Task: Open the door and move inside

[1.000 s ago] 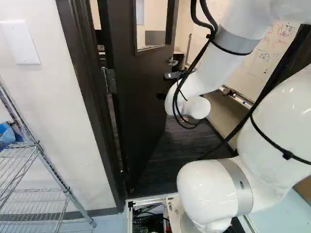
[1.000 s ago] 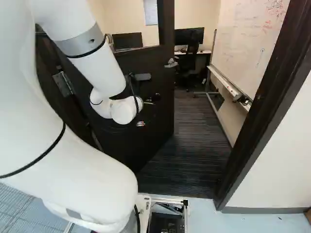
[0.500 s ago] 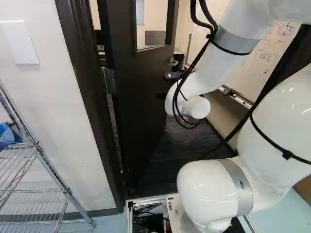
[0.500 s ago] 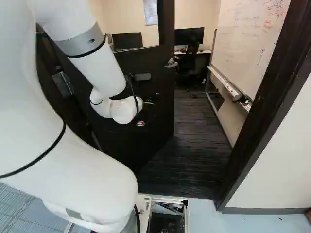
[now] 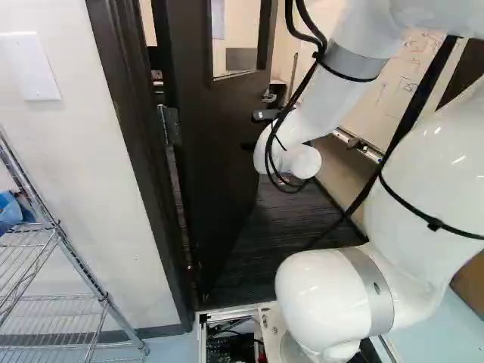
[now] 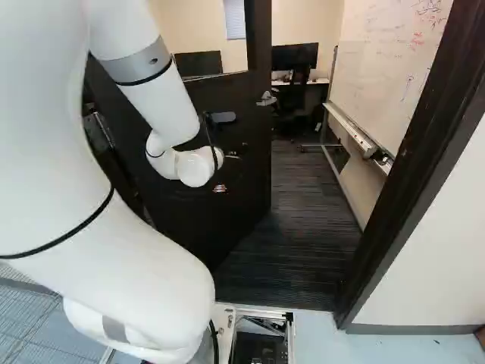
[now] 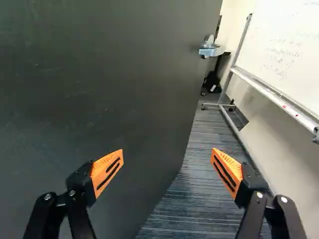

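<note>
The dark door [image 6: 246,189] stands part-way open into the room, hinged on the left, its handle [image 6: 266,98] on the free edge. My gripper [image 6: 233,155], mostly hidden by the white wrist in the right base view, is held in front of the door's face. In the wrist view the gripper [image 7: 167,169] has its orange-padded fingers wide apart, nothing held between them. The door face [image 7: 99,74] fills the space ahead and to one side; its handle [image 7: 212,51] is farther ahead. Whether a finger touches the door I cannot tell.
Dark frame posts [image 5: 144,159] [image 6: 413,174] flank the doorway. A wire shelf [image 5: 76,276] stands beside the wall at the left. Beyond the door are striped carpet [image 6: 303,227], a wheeled whiteboard [image 6: 383,72], a chair and a desk with a monitor [image 6: 294,57].
My arm has swung a little, its wrist shifting slightly left and up in the left base view, right and up in the right one. Door and base have not visibly moved.
</note>
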Controlling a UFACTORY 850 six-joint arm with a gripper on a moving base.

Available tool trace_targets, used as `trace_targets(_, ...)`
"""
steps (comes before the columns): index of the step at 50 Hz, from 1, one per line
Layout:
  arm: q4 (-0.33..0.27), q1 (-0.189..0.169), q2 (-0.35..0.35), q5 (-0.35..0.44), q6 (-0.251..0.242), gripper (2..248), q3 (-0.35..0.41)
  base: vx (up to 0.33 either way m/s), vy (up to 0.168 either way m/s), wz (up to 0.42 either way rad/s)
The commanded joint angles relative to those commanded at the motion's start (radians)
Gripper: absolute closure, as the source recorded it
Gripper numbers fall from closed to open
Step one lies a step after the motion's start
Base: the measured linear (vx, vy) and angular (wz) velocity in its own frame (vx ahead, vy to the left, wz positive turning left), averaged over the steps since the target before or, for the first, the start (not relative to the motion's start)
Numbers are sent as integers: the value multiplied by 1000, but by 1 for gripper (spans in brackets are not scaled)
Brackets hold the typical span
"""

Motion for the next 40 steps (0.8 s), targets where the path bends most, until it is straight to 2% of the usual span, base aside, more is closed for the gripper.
trace_targets(40, 11, 37, -150, 0, 0, 3, -153, 0, 0, 0)
